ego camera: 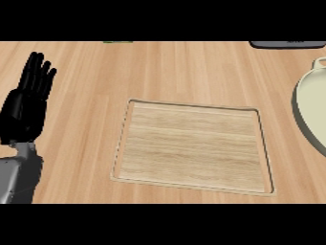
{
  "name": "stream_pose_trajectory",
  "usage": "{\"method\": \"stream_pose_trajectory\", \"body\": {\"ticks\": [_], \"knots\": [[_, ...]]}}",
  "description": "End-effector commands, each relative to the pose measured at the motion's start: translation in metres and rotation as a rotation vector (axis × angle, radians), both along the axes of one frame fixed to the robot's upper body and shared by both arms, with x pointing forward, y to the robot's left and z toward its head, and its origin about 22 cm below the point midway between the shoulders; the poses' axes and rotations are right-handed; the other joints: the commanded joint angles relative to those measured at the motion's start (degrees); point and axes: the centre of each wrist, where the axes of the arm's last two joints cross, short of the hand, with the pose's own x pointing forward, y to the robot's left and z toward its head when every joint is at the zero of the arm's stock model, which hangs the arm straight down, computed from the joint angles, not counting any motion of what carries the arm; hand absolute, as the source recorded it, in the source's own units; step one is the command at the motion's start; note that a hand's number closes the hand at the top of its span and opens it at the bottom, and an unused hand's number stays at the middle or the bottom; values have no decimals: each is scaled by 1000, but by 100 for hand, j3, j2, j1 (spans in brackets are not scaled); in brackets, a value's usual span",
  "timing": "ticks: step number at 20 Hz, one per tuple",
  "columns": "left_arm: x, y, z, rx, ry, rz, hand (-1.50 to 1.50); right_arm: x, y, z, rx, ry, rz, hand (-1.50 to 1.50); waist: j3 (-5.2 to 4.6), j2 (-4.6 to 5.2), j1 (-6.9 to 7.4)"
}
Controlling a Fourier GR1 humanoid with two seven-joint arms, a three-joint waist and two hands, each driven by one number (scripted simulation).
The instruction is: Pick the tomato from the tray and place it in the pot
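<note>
Currently no tomato is seen on the tray; the pot lies at the counter's right edge, well apart from the left hand, which is held flat-fingered and empty.

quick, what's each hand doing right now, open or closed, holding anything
Left hand: open, fingers straight up, holding nothing, resting at the left edge.
Right hand: not in view.

Square pale wood tray lies flat mid-counter; cream pot at right edge, partly cut off.
</note>
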Motion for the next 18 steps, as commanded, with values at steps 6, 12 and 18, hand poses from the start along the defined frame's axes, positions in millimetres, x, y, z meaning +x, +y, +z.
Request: {"method": "stream_pose_trajectory", "body": {"ticks": [6,12,18], "knots": [[-6,-11,0,-7,13,-25,0,49,-111,-15,24,22,27,150,-8,10,130],[8,-14,-5,14,8,-21,0,83,-135,-47,13,105,-1,150,-7,37,151],[3,-12,-5,6,3,-47,0,91,-144,-70,228,341,31,-150,-8,32,184]]}}
